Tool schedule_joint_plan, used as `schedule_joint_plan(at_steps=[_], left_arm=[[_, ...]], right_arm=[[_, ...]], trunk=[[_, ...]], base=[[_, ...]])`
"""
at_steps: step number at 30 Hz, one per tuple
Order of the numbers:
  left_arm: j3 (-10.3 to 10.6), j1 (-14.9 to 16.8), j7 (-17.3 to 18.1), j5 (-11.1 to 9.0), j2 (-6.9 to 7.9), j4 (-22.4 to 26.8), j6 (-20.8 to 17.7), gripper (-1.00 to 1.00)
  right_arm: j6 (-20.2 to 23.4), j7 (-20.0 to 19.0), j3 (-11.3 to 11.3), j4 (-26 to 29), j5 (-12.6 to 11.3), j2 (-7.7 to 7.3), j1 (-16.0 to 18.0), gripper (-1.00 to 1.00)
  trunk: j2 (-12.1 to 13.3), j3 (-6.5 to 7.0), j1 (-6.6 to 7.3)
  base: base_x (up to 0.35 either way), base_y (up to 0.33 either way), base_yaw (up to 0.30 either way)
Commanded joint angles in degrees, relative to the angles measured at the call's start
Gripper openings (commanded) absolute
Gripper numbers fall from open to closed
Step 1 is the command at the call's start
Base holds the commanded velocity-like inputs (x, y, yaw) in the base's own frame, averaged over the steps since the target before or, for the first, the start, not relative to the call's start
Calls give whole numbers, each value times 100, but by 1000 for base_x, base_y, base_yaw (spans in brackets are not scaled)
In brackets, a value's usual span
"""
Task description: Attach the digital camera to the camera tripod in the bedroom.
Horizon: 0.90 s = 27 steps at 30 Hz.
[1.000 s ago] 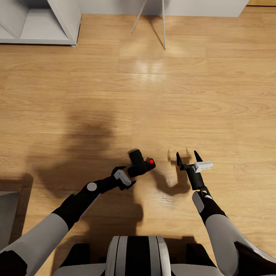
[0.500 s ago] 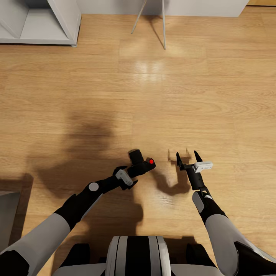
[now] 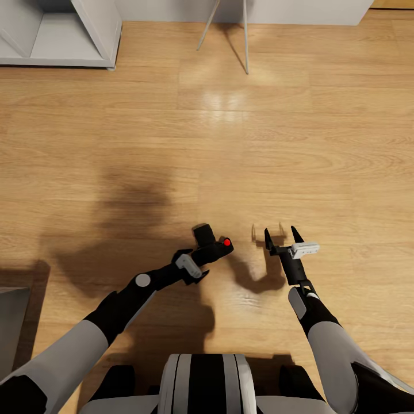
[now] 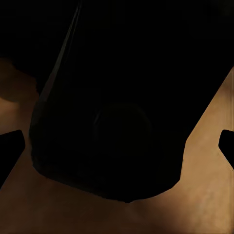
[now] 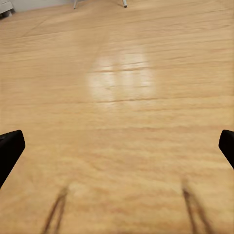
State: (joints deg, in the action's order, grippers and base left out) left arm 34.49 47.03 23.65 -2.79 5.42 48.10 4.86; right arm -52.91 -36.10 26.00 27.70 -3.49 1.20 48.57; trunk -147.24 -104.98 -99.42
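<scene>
The digital camera (image 3: pixel 211 246), a chunky black body with a small red button, lies on the light wood floor in the head view. My left gripper (image 3: pixel 202 256) is open around it from behind. In the left wrist view the camera's dark body (image 4: pixel 117 122) bulges between the two fingertips (image 4: pixel 9 146). Just right of the camera, my right gripper (image 3: pixel 282 234) stands open with nothing between its fingers, and bare floor lies below it (image 5: pixel 117 146). The camera tripod's legs show near the far wall.
A white shelf unit (image 3: pixel 57 34) stands on the floor at the far left. Two thin pale legs (image 3: pixel 246 40) of the camera tripod splay down near the far wall. A grey edge (image 3: pixel 11 322) juts in at the near left. Wood floor (image 3: pixel 287 144) stretches ahead.
My left arm has edged slightly to the right towards the camera. The right arm and the view have not moved.
</scene>
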Motion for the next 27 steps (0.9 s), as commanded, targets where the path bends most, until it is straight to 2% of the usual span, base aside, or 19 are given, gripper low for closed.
schedule_joint_plan(at_steps=[1,14,27], left_arm=[[18,5,0,-29,-6,-2,15,100],[14,6,0,-29,-93,-2,15,100],[14,8,-2,-29,-108,-2,15,100]], right_arm=[[0,-58,28,-2,-34,4,4,100],[0,-57,28,-2,-34,4,4,100],[0,-57,28,-2,-37,3,4,100]], trunk=[[-1,-2,1],[-1,-2,1],[-1,-2,1]], base=[[0,0,0],[0,0,0],[0,0,0]])
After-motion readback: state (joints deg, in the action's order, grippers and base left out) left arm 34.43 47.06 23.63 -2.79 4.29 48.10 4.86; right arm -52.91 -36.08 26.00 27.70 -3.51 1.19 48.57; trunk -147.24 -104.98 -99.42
